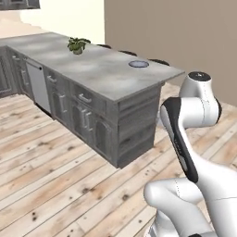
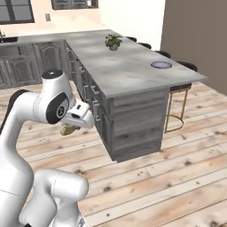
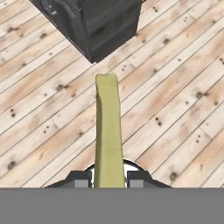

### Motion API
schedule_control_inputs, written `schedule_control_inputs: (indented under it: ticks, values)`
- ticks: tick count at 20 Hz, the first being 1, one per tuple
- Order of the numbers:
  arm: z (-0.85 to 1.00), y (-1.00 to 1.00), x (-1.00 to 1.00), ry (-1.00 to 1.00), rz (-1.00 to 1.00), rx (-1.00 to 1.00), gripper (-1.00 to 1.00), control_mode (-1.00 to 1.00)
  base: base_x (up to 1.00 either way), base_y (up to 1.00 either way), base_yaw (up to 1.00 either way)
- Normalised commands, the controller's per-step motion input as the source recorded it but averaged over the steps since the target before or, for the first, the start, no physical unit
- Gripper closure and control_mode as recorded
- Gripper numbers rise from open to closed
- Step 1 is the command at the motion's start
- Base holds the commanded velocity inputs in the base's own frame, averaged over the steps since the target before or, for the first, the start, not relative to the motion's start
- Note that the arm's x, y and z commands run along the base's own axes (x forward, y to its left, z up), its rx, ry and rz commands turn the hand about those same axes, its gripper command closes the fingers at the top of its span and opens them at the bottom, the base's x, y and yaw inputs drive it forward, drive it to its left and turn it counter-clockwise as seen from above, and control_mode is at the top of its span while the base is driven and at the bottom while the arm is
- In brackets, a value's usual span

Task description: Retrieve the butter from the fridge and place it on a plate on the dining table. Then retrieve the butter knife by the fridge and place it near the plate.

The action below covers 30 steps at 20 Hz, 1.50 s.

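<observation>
plant point(image 1: 77, 45): small potted, far along the table
stools point(image 2: 177, 95): far side, tucked under
floor point(image 1: 55, 180): pale wood planks

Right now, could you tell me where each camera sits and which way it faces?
Left base view: behind the arm's left, facing the dining table; white arm lower right.
Right base view: behind its right, same table; arm lower left, gripper with the butter.
Hand view: on the hand, looking down at the plank floor along the butter.
Both base views share the plate and plant.
</observation>
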Motion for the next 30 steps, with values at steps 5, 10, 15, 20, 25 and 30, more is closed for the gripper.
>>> schedule_control_inputs:
  ticks: [5, 10, 15, 20, 25, 30]
  values:
    - [0.0, 0.0, 0.0, 0.0, 0.0, 0.0, 1.0, 1.0, 0.4, -1.0, 0.03]
    - [0.0, 0.0, 0.0, 0.0, 0.0, 0.0, 1.0, 1.0, 0.65, -1.0, 0.13]
    - [0.0, 0.0, 0.0, 0.0, 0.0, 0.0, 1.0, 1.0, 0.8, -1.0, 0.19]
    - [0.0, 0.0, 0.0, 0.0, 0.0, 0.0, 1.0, 1.0, 0.97, -1.0, 0.31]
    - [0.0, 0.0, 0.0, 0.0, 0.0, 0.0, 1.0, 1.0, 0.9, -1.0, 0.4]
    - [0.0, 0.0, 0.0, 0.0, 0.0, 0.0, 1.0, 1.0, 0.85, -1.0, 0.41]
